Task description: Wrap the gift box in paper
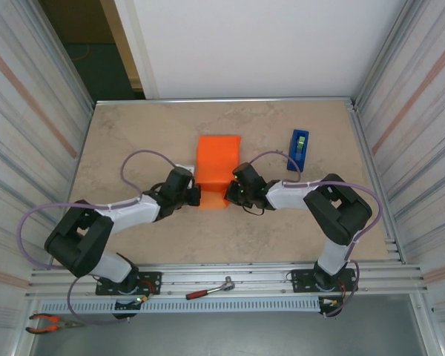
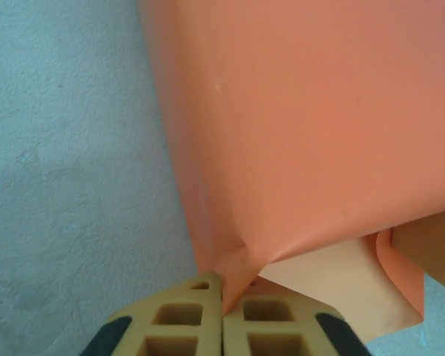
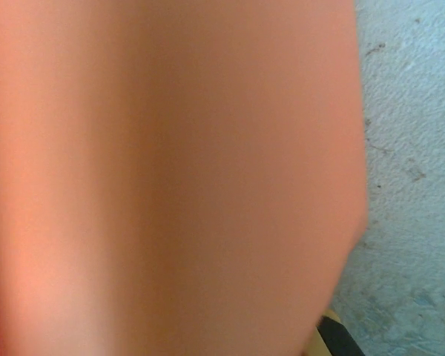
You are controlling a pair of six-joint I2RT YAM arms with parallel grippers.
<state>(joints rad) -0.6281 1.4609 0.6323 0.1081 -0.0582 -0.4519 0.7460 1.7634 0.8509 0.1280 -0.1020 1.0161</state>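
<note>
The orange paper lies folded over in the middle of the table, its near end between my two grippers. My left gripper is at the near left corner; in the left wrist view its fingertips are shut on a pinched corner of the paper. Under the lifted edge shows a paler end flap of the paper. My right gripper is at the near right corner. In the right wrist view the paper drapes close over the jaws, so just one finger shows.
A blue tape dispenser stands to the right of the paper. A red-handled tool lies on the front rail, and pliers lie at the bottom left. Corrugated walls close in both sides.
</note>
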